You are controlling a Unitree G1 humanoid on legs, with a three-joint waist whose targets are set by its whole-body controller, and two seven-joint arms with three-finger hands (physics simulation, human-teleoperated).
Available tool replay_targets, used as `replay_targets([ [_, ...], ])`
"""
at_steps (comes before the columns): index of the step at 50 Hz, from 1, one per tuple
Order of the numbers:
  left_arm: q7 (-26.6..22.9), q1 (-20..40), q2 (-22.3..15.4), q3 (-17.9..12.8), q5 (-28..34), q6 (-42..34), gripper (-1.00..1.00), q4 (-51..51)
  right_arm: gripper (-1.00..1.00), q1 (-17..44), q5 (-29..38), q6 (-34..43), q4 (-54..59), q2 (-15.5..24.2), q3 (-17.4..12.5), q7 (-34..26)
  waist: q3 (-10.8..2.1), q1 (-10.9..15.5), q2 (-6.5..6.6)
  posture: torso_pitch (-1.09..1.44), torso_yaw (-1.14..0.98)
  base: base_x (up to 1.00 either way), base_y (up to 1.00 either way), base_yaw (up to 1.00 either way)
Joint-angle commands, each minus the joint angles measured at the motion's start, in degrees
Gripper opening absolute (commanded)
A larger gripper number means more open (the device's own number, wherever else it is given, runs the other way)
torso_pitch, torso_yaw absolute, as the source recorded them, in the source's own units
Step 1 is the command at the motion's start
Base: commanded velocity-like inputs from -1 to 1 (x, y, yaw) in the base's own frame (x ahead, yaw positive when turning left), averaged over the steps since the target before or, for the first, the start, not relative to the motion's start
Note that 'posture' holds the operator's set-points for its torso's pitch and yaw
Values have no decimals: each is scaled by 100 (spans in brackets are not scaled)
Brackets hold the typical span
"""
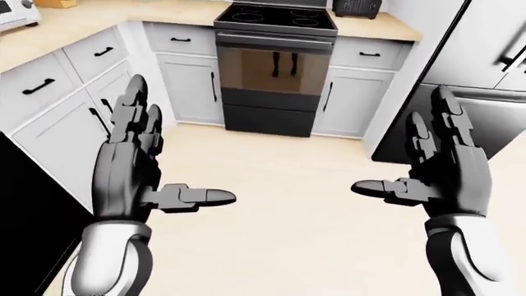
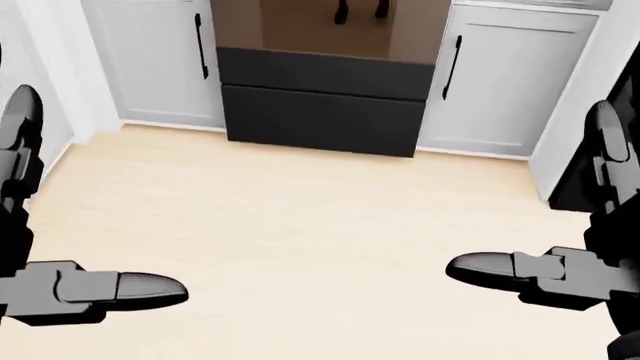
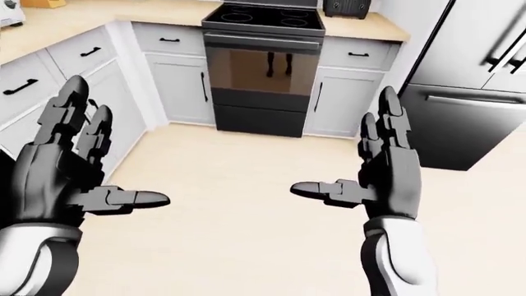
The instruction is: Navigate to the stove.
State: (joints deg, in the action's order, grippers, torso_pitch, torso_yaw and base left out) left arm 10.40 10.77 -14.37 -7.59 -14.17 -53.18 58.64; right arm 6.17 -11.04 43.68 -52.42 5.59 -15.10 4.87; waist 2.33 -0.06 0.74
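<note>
— Where's the stove [image 1: 275, 58]?
— Straight ahead, at the top middle of the left-eye view. Black, set between white cabinets [image 1: 190, 77], with the wood-colored table [image 1: 378, 26] running off both sides. Big fridge [image 3: 468, 80] just right of the stove.

— Heavy?
— Looks very heavy and hard, fixed in place. Not a thing to lift. Only to walk up to. If touched at all, best by the long bar handle across the oven door.

— Which way does it face?
— Door and glass face right this way. Burners point up. Long side goes up and down, floor to table top.

— And the hands?
— Left hand [image 1: 131, 163] and right hand [image 1: 448, 169] both held up, well short of the stove. Fingers [image 1: 205, 197] spread wide, holding nothing.

— Much left?
— Probably a few more steps over the pale floor [image 2: 300, 225].
</note>
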Motion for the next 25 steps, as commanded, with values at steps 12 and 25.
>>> replay_targets([
  [12,-39,110,-2,50,54,129,100,136,100,137,-125,4,-91,8,-129,73,-5,130,-315,0,0,0,0,0],
  [25,-213,108,144,78,279,112,100,136,100,84,-246,-103,-86,10,-179,75,-165,24,-61,0,0,0,0,0],
])
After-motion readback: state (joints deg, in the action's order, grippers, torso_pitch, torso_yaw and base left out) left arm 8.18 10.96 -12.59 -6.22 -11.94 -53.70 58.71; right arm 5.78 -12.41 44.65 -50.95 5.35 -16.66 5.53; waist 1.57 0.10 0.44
